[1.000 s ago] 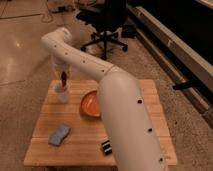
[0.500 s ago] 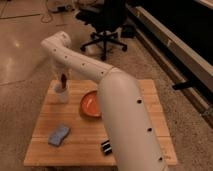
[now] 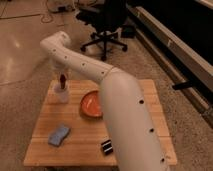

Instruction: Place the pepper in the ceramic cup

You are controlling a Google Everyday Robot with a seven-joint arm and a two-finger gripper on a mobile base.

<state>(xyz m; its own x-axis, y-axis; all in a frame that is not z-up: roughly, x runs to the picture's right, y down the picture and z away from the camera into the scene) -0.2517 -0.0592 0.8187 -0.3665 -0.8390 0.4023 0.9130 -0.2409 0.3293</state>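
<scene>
My gripper (image 3: 62, 75) hangs at the end of the white arm over the far left part of the wooden table (image 3: 130, 87). It is shut on the pepper (image 3: 62, 81), a slim dark red piece that points down. The pepper's lower end is at the rim of the ceramic cup (image 3: 61, 95), a small pale cup standing directly below the gripper. I cannot tell whether the tip is inside the cup.
An orange-red bowl (image 3: 91, 104) sits right of the cup, partly hidden by my arm. A blue sponge (image 3: 59, 135) lies at the front left. A small dark object (image 3: 106, 146) lies near the front edge. A black office chair (image 3: 107, 25) stands beyond the table.
The arm has shifted very slightly. The pepper stays in the gripper over the cup.
</scene>
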